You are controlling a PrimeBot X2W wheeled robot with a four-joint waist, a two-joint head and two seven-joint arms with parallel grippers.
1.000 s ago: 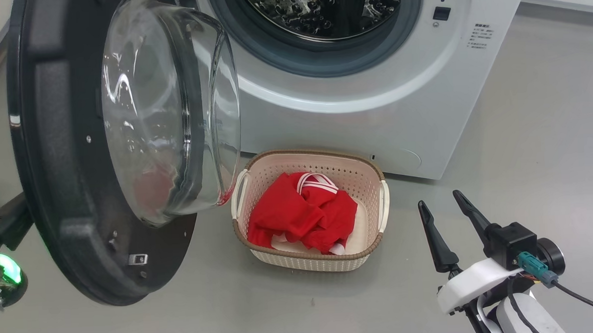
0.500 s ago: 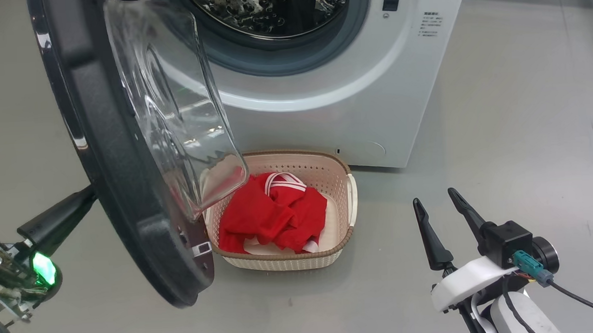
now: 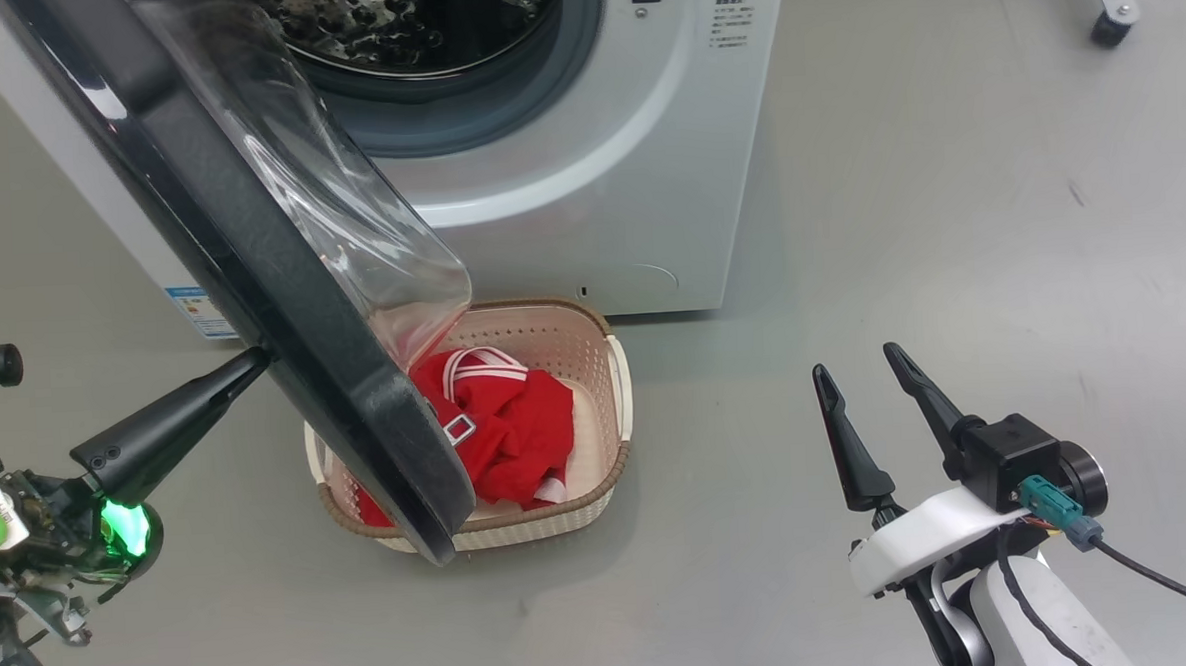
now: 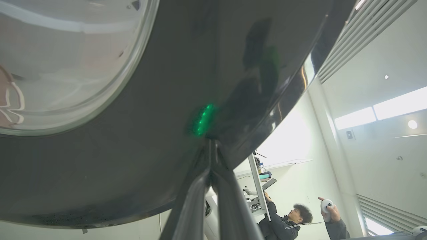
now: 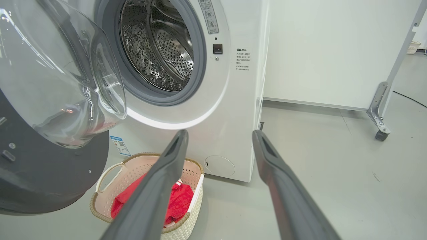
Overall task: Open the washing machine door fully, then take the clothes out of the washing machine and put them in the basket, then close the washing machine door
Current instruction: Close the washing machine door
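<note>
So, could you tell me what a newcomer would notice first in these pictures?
The big black-rimmed door stands half open at the head view's left, with the shut left gripper against its outer face. Below it, red clothes lie in the basket before the washer.

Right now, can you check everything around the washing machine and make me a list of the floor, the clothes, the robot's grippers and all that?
Surface: grey floor, smooth, a few small marks.
Job's things: washing machine door partly open, crossing in front of the basket in the head view; washing machine with no clothing in the visible part of its drum; red clothes lying in the basket.
Clutter: nothing seen.
Grippers: left gripper shut, tip against the door's glossy outer face; right gripper open, holding nothing, right of the basket.
Cables: black cable with a teal plug at the right wrist.
Surroundings: white wall, wheeled frame leg, a person behind.
</note>
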